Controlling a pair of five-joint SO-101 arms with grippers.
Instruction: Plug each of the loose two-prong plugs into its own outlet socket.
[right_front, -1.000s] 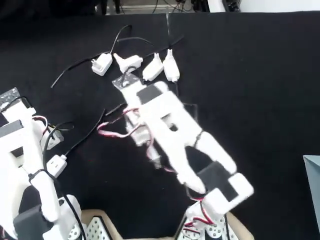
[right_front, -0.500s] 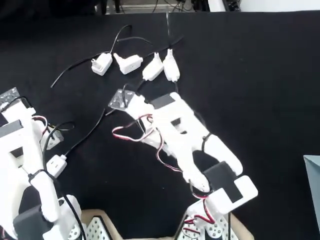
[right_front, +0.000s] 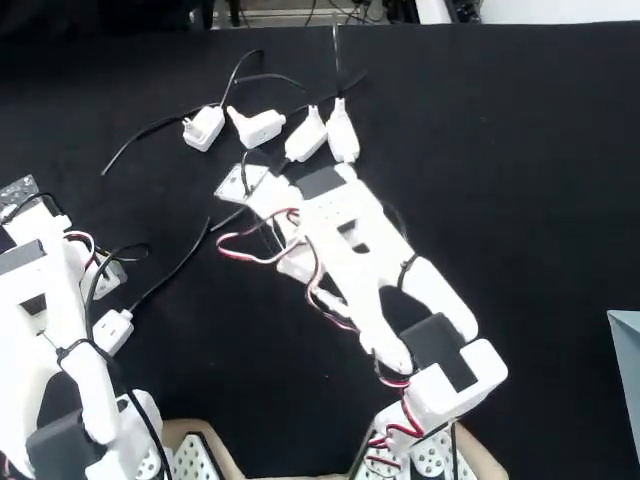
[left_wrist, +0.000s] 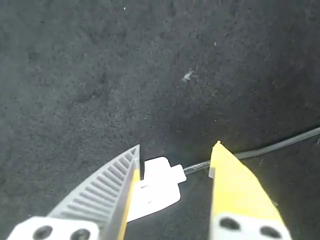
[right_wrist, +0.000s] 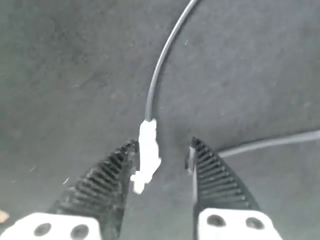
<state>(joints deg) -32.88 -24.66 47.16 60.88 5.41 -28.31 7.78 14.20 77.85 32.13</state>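
Note:
Several white plug and socket pieces (right_front: 257, 125) lie in a row on the black table (right_front: 520, 180) at the back, each on a thin black cable. My right gripper (right_front: 243, 185) is just in front of that row. In the right wrist view the right gripper (right_wrist: 162, 145) is open around a small white plug (right_wrist: 148, 159), which lies close to one black finger, its cable running away. My left gripper (left_wrist: 175, 150) is open too, low over the cloth, with a white socket (left_wrist: 157, 186) beside its grey ribbed finger. The left arm (right_front: 50, 310) stands at the table's left edge.
One white socket lies on a cable beside the left arm. Loose black cables (right_front: 180, 265) cross the cloth between the arms. A grey-blue box corner (right_front: 625, 350) shows at the right edge. The right half of the table is bare black cloth.
My right arm pulled its gripper back from the row of white pieces toward the near right, then edged forward again. The left arm has kept still.

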